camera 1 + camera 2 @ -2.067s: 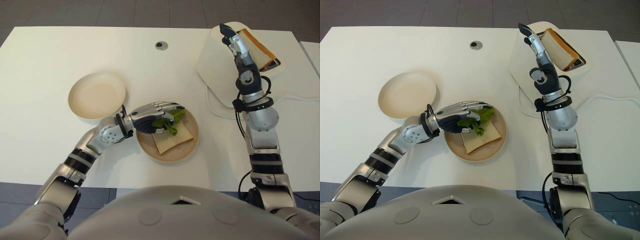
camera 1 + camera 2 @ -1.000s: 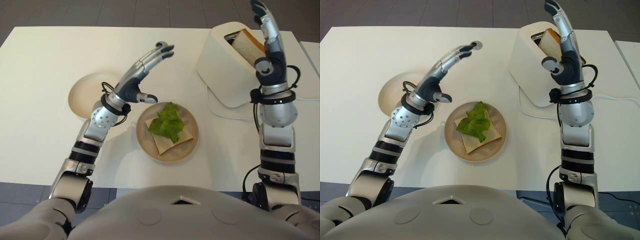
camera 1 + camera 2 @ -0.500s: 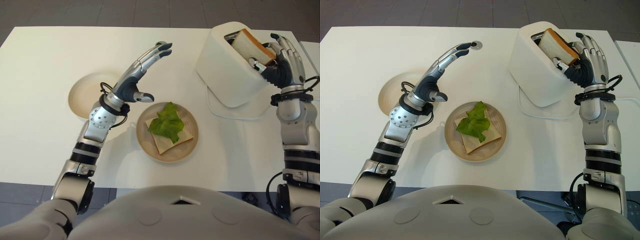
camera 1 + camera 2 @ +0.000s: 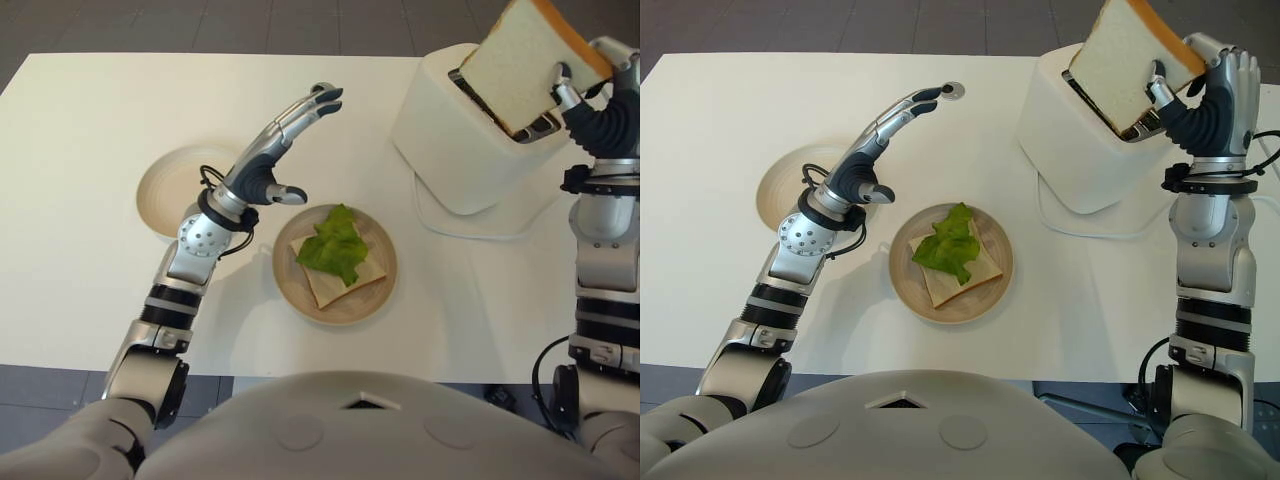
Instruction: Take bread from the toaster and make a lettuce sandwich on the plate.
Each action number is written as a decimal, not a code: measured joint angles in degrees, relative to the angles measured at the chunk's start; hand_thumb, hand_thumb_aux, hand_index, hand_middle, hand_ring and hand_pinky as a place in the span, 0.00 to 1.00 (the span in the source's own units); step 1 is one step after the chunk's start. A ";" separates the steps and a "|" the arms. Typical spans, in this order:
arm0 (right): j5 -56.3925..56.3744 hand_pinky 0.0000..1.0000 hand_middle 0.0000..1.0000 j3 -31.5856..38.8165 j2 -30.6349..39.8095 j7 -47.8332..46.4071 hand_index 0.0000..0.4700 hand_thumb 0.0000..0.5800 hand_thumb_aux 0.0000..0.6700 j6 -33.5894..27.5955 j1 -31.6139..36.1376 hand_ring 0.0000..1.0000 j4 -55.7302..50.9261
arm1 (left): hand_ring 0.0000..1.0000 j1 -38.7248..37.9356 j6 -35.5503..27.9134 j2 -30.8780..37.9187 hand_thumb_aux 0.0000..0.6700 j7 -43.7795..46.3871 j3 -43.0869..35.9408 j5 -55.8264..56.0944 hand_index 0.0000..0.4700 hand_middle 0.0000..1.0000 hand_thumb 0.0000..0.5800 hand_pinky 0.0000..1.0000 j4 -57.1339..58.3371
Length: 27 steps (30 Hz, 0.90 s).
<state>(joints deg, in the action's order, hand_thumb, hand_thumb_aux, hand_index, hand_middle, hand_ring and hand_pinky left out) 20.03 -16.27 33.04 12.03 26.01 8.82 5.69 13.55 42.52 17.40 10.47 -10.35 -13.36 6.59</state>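
Observation:
A slice of bread [image 4: 527, 60] is held up above the white toaster [image 4: 455, 140] at the back right, with my right hand [image 4: 600, 95] shut on its right edge. The slice has a brown crust and hangs tilted over the toaster's slot. In the middle of the table stands a tan plate [image 4: 376, 295] with another bread slice [image 4: 350, 283] on it and a green lettuce leaf [image 4: 332, 245] on top. My left hand [image 4: 285, 140] is raised above the table to the left of that plate, fingers stretched out and holding nothing.
A second, empty tan plate [image 4: 165, 195] sits to the left, partly behind my left arm. The toaster's white cable [image 4: 470, 235] runs along the table to the right. A small round grommet [image 4: 953, 91] is set in the far table top.
My right hand has closed on the bread slice and lifted it up out of the toaster. The left hand has risen from the lettuce on the plate and opened.

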 measured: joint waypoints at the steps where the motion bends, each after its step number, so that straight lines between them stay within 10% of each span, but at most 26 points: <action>1: -2.50 1.00 1.00 0.45 -0.46 -1.39 1.00 1.00 1.00 0.70 0.05 1.00 0.97 | 0.00 0.00 0.03 0.01 0.00 0.00 0.12 0.02 0.00 0.00 0.00 0.00 0.01; 14: -29.08 1.00 1.00 16.96 -2.25 -34.57 1.00 1.00 1.00 -3.52 -7.00 1.00 5.33 | 0.00 -0.58 -0.69 0.26 0.00 12.01 1.75 26.27 0.00 0.00 0.00 0.00 -1.23; 27: -19.56 1.00 1.00 29.78 -4.91 -47.15 1.00 1.00 1.00 -3.36 -6.20 1.00 -9.16 | 0.00 -4.42 -3.10 0.10 0.00 28.65 -0.56 32.67 0.00 0.00 0.00 0.00 -2.34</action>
<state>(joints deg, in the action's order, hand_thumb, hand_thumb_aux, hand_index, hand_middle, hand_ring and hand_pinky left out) 0.47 13.50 28.12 -35.12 22.66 2.62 -3.46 9.13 39.43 17.50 39.12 -10.91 19.31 4.25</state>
